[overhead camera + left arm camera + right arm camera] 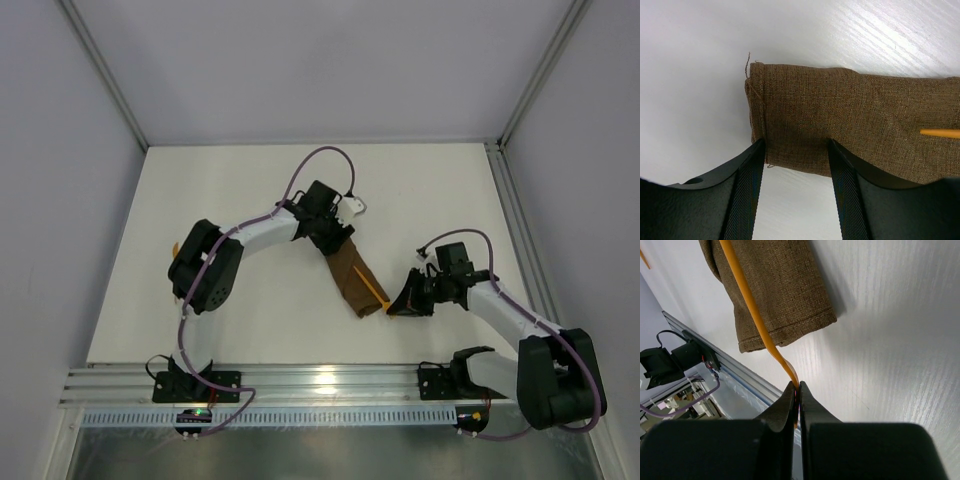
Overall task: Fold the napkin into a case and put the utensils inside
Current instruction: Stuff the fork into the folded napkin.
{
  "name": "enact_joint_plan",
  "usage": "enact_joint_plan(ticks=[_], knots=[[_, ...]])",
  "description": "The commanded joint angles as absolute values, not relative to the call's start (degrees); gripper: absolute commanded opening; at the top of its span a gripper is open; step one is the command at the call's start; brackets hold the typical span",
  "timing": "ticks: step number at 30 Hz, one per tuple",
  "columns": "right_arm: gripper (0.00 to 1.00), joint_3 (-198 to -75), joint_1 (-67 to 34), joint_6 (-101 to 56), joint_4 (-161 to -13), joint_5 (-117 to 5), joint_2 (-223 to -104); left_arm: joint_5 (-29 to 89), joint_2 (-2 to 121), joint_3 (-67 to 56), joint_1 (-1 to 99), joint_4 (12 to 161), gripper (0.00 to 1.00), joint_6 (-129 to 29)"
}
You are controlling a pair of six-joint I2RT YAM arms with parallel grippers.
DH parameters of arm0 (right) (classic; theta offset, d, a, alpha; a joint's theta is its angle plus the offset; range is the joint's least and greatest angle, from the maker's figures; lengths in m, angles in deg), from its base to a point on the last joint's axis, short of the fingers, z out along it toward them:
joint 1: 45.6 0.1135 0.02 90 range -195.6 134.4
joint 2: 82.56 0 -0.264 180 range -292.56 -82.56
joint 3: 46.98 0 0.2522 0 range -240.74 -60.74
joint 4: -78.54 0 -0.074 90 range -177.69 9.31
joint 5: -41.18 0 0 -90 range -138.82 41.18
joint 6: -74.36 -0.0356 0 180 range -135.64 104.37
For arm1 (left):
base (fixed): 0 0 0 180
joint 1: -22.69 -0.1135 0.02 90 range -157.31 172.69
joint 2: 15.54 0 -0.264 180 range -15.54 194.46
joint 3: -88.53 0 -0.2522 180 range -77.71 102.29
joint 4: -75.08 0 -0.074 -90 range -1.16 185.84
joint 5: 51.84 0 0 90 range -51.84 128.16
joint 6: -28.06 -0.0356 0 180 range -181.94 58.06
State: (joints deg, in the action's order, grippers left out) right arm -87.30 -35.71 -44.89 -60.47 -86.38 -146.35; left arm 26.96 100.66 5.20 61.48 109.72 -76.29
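The napkin (pixel 352 282) lies folded into a narrow dark brown case, slanting across the table's middle. My left gripper (pixel 334 242) is open over its far end. In the left wrist view the gripper (pixel 796 142) has both fingertips at the near edge of the cloth (pixel 840 120), with brown cloth between them. My right gripper (pixel 402 300) is shut on the end of an orange utensil (pixel 752 310). Its shaft runs along on top of the case (pixel 785 285), and its tip (pixel 940 133) shows over the cloth. I cannot tell fork from the other piece.
A second small orange utensil (pixel 176 247) lies at the left beside the left arm, mostly hidden by it; its end (pixel 644 259) shows in the right wrist view. A metal rail (pixel 320 380) runs along the table's near edge. Enclosure walls stand on three sides.
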Motion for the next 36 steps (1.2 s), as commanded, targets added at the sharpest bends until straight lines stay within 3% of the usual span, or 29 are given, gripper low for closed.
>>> enact_joint_plan(ticks=[1,20,36], knots=[[0.03,-88.9,-36.0,-46.0,-63.9,-86.3,-149.2,25.2,101.1,7.0,61.5,108.1,0.55,-75.6],[0.03,-95.5,-35.0,-49.9,-74.2,-85.4,-164.7,24.3,101.4,6.9,61.6,108.4,0.53,-75.6],[0.03,-96.0,-29.4,-64.3,-87.0,-83.9,-171.9,23.9,101.4,6.9,61.6,108.7,0.53,-75.6]])
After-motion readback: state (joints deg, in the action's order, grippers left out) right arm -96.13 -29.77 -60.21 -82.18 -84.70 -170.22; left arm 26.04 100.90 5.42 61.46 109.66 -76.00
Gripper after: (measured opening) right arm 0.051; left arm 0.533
